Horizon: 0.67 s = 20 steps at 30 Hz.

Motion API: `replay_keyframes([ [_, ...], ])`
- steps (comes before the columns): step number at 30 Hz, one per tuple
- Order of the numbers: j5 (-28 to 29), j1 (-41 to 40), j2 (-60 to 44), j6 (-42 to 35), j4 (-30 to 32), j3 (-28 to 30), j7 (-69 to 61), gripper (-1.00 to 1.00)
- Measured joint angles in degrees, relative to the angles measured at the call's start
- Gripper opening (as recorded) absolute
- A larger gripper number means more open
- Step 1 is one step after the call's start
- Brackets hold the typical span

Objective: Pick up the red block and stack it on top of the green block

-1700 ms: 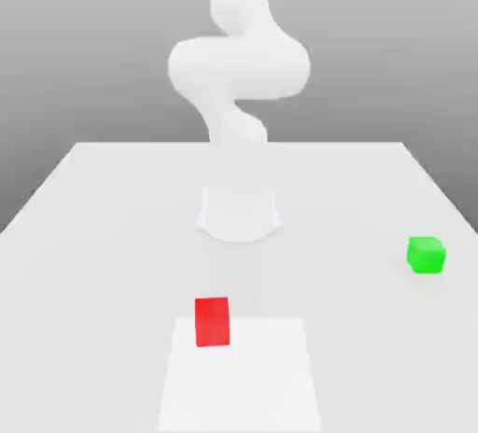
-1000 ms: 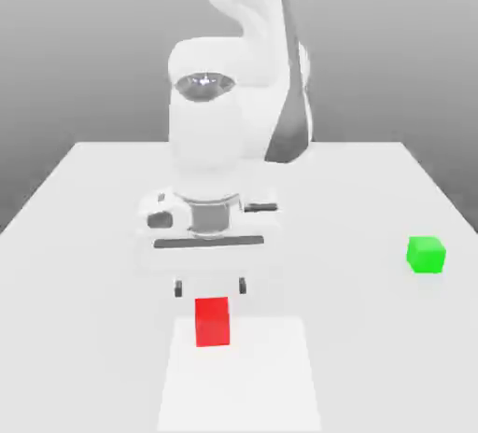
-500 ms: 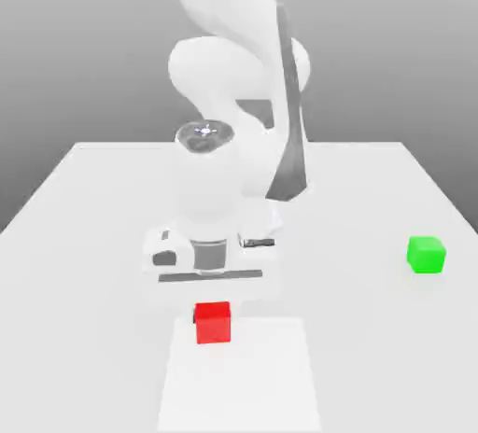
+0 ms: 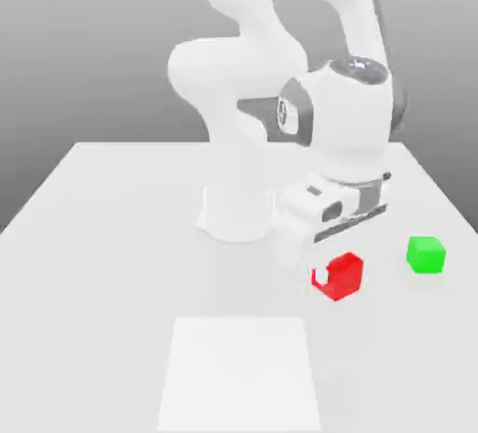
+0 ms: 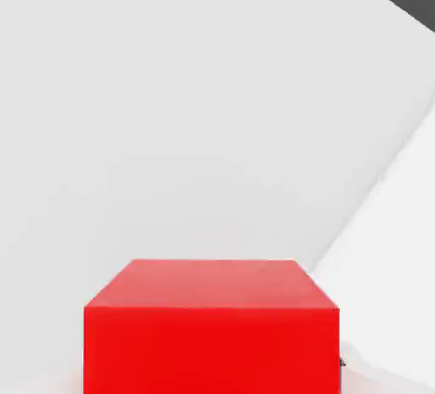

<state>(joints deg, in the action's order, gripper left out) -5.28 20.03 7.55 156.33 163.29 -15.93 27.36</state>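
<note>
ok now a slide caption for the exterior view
Pincer gripping the red block, green block on the table toward the exterior view's right

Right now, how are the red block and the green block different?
The red block is bright red, while the green block is bright green. The red block is held in the gripper, but the green block sits on the table. In the exterior view, the red block looks turned cornerwise, while the green block looks nearly straight. Both are plain little blocks.

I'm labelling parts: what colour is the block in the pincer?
Red; the block shows best in the hand view.
</note>
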Motion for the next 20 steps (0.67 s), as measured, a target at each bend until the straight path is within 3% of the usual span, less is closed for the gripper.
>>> replay_keyframes([
  [8,-3.8,17.5,0.9,-3.4,-2.7,-13.6,-4.4,-1.0],
  [12,2.0,17.2,-4.4,1.0,-3.2,-15.1,-0.3,-1.0],
  [16,12.7,17.3,-11.4,6.8,-3.5,-12.6,7.3,-1.0],
  [17,15.6,18.2,-13.2,8.2,-3.6,-11.2,9.3,1.0],
  [20,15.6,18.2,-13.2,8.2,-3.6,-11.2,9.3,1.0],
])
